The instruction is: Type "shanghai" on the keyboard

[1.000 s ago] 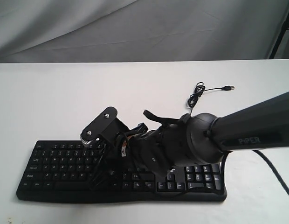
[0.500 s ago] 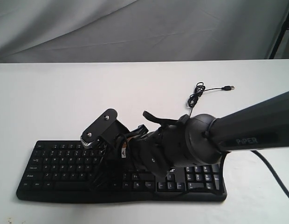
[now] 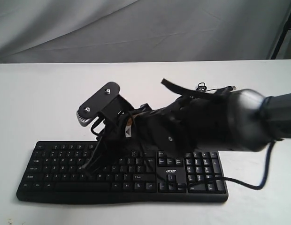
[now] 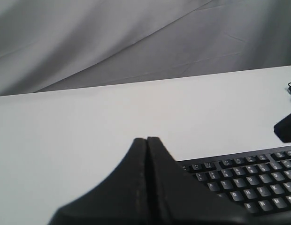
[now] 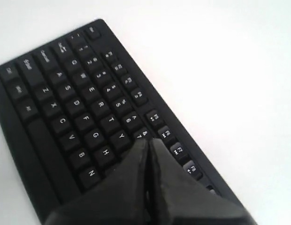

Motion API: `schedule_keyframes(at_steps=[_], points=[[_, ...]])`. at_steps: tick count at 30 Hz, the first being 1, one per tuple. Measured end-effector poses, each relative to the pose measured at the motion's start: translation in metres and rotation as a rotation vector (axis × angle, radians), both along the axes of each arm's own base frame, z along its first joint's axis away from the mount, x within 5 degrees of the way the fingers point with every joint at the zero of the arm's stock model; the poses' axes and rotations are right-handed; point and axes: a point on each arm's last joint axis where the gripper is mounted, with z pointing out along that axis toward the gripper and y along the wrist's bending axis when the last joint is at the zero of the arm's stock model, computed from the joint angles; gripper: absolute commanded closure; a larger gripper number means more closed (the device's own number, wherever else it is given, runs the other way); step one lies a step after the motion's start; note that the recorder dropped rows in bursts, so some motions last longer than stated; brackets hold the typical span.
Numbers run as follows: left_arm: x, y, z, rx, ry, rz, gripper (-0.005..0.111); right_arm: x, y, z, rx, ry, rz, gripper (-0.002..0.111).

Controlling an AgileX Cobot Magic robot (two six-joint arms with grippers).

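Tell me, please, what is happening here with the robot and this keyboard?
The right end effector, shut, points tip down over the letter keys in the middle of the black keyboard, apparently to type with it. Whether it touches a key, I cannot tell. The left end effector, also shut, looks idle, away from the keys.

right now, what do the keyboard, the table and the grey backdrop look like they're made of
The keyboard: likely black plastic, matte with slight sheen, moulded keys with white printed legends.
The table: smooth, matte white top; laminate or painted board, cannot tell which.
The backdrop: grey cloth, judging by its soft folds and creases.
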Motion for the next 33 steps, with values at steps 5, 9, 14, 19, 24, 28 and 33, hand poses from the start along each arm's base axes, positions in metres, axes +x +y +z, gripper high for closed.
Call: schedule_keyframes(at_steps=[5,9,14,19,24,28,33], points=[[0.000,0.000,0.000,0.000,0.000,0.000,0.107,-0.029,-0.028,0.035,0.084,-0.089,0.018,0.108],[0.000,0.000,0.000,0.000,0.000,0.000,0.107,-0.072,-0.063,0.062,0.228,-0.182,0.029,0.108],[0.000,0.000,0.000,0.000,0.000,0.000,0.107,-0.111,-0.115,0.068,0.319,-0.165,-0.014,0.108],[0.000,0.000,0.000,0.000,0.000,0.000,0.107,-0.135,-0.148,0.055,0.296,-0.108,-0.019,0.108],[0.000,0.000,0.000,0.000,0.000,0.000,0.107,-0.150,-0.169,0.053,0.331,-0.129,-0.017,0.108],[0.000,0.000,0.000,0.000,0.000,0.000,0.107,-0.157,-0.179,0.056,0.371,-0.155,-0.015,0.108],[0.000,0.000,0.000,0.000,0.000,0.000,0.107,-0.166,-0.195,0.062,0.445,-0.209,-0.024,0.108]])
